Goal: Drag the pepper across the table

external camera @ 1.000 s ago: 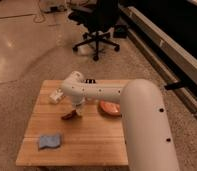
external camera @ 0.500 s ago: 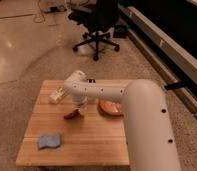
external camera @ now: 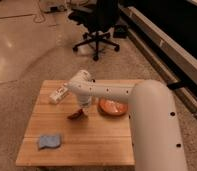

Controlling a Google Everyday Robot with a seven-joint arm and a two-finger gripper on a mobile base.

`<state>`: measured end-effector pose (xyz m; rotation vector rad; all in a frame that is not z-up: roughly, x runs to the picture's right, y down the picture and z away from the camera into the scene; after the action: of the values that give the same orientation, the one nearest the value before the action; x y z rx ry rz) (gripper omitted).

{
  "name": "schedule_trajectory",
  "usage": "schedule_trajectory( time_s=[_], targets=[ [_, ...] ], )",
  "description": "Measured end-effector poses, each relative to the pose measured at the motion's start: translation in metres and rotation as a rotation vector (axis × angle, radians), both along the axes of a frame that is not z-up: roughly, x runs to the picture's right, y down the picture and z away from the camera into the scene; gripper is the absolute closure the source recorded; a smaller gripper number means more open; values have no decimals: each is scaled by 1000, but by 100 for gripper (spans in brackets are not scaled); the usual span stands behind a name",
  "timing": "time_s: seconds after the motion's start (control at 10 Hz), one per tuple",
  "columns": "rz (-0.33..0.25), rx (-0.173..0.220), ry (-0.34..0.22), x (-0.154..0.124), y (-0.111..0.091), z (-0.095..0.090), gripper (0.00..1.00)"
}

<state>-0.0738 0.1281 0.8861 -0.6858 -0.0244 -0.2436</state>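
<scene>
On the table (external camera: pixel 94 146), mid-frame.
Gripper (external camera: pixel 83 106) at centre, holding pepper (external camera: pixel 77 115); dish (external camera: pixel 112 107) just right, cloth (external camera: pixel 49 141) lower left, chair (external camera: pixel 97 22) at top.

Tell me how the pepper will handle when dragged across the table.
The pepper looks small and slim, so it is probably light and slides easily. Its tapered shape may pivot or roll under the tool, which holds it, on the table.

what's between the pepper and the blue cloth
Nothing but bare table planks between the pepper and the blue cloth, seen in the camera view. The gripper holds the pepper.
</scene>
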Motion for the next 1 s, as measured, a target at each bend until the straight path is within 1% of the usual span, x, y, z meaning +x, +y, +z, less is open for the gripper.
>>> schedule_trajectory(
  time_s=[0.1, 0.2, 0.4, 0.5, 0.7, 0.8, 0.9, 1.0],
  targets=[
    [-3, 8, -7, -3, -2, -2, 74],
    [1, 12, -5, 0, -5, -3, 74],
    [-1, 2, 2, 23, 0, -7, 74],
    [4, 5, 3, 26, -2, -5, 74],
    [4, 13, 12, 17, -1, -3, 74],
    [2, 16, 7, 6, -1, -2, 74],
    [2, 11, 10, 3, -2, -3, 74],
    [-1, 7, 13, 7, -1, -3, 74]
  ],
)
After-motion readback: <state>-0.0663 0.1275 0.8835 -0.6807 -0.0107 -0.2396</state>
